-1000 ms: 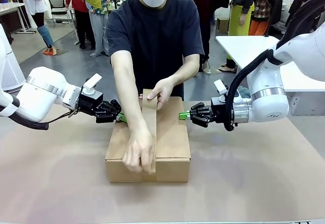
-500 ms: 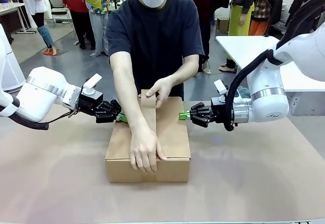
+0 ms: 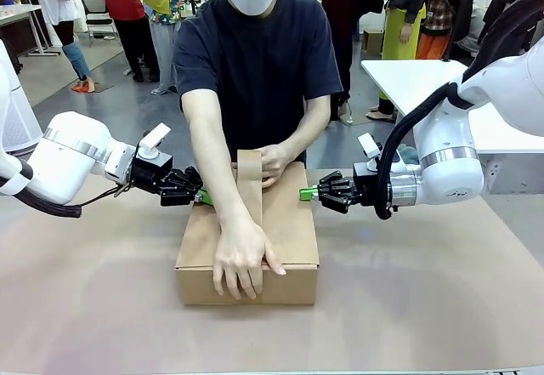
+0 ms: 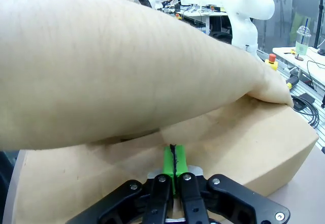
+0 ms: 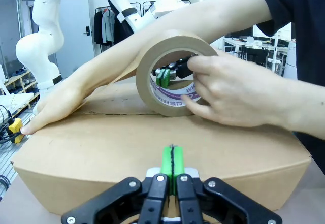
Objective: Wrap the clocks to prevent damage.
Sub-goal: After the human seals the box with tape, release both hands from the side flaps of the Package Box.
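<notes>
Green pads pressed flat together, with only a thin dark seam between them, mark the right gripper (image 5: 171,164) in its own wrist view: it is fully closed with nothing between the fingers, its tip over the edge of the cardboard box's lid. That view alone makes plain what the person's hand (image 5: 231,92) grips above the far end of the lid: a roll of brown tape (image 5: 170,76), seen through its core, with purple print on the white inner liner that is too small and curved to read. Through the core the other arm's green fingertips show at the far side of the box. The left wrist view gives the left gripper (image 4: 173,163) likewise closed and empty, pads together, tip over the box lid, with the person's bare forearm (image 4: 111,66) spanning the picture just above. From the front, the box (image 3: 293,230) sits mid-table on a brown paper sheet (image 3: 425,307), the left gripper (image 3: 201,196) and right gripper (image 3: 304,193) meeting its two far corners from opposite sides. A brown tape strip (image 3: 250,188) runs along the lid's centre; the person's other hand (image 3: 242,260) presses it over the near edge while the roll hand (image 3: 274,161) stays at the far edge. No brand, label or print shows on the box.
</notes>
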Motion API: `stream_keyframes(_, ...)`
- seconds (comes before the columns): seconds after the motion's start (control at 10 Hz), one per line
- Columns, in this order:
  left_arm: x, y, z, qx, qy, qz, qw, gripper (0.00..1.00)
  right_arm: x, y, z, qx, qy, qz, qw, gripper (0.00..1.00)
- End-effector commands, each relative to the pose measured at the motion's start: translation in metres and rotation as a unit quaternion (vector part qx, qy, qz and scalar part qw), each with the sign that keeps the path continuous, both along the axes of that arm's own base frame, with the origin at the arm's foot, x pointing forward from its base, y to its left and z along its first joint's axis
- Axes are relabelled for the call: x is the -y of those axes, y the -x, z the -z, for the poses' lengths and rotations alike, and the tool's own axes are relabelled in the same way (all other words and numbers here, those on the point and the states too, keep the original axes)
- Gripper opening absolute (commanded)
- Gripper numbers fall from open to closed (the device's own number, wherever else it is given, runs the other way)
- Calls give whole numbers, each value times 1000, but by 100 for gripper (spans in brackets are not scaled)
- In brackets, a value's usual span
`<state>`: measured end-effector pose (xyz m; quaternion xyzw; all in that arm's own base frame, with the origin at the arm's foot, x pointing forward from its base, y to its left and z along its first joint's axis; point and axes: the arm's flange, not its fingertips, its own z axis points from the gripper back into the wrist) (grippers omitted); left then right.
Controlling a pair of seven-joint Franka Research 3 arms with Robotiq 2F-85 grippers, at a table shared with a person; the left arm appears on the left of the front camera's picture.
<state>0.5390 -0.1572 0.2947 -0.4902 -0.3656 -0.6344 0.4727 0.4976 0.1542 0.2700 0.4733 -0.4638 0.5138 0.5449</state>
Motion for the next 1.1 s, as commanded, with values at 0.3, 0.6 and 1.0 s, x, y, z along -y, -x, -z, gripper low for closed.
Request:
stream_keyframes(0.3, 1, 0, 1, 3, -2, -1, 1000, 0, -2, 3, 4, -1, 0, 7, 1000, 1)
stream_keyframes(0.6, 1, 0, 1, 3, -2, -1, 1000, 0, -2, 3, 4, -1, 0, 7, 1000, 1)
stream_keyframes(1.0, 1, 0, 1, 3, -2, -1, 1000, 0, -2, 3, 4, -1, 0, 7, 1000, 1)
